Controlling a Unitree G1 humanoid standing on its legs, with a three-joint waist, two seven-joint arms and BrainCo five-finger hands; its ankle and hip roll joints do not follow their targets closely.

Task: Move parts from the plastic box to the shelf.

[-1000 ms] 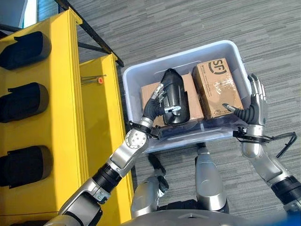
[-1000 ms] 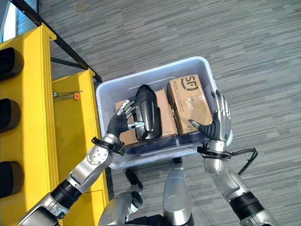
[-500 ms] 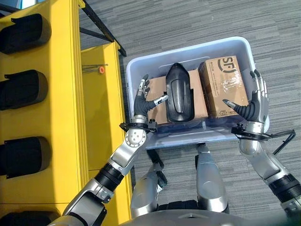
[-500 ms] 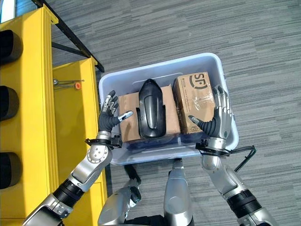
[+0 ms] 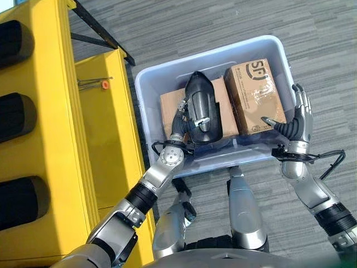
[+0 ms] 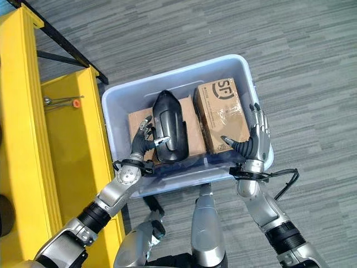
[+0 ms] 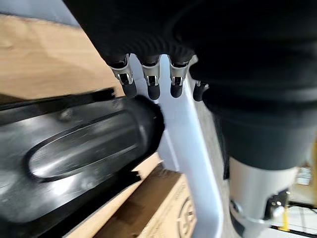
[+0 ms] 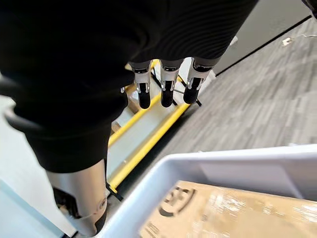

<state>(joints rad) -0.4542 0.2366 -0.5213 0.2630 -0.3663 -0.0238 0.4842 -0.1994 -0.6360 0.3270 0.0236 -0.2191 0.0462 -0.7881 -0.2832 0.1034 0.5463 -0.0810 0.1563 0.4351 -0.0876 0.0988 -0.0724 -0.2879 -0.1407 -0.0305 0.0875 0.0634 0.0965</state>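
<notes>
Parts first: on the yellow shelf [image 5: 67, 111] at far left three dark parts show in the left eye view, and one more black part [image 5: 202, 109], a glossy moulded shell, lies in the plastic box [image 5: 146, 106] across the left of two cardboard cartons [image 5: 254, 95]. It looks rigid, fairly light and slick, so I judge a grip round its narrower far end, or under its edge, safer than a pinch on the rounded back. Left hand [image 6: 144, 139] is still moving down over that part's left flank with fingers loosely curved, not clamped, while the right hand [image 5: 295, 120] hangs spread and empty at the box's right wall.
</notes>
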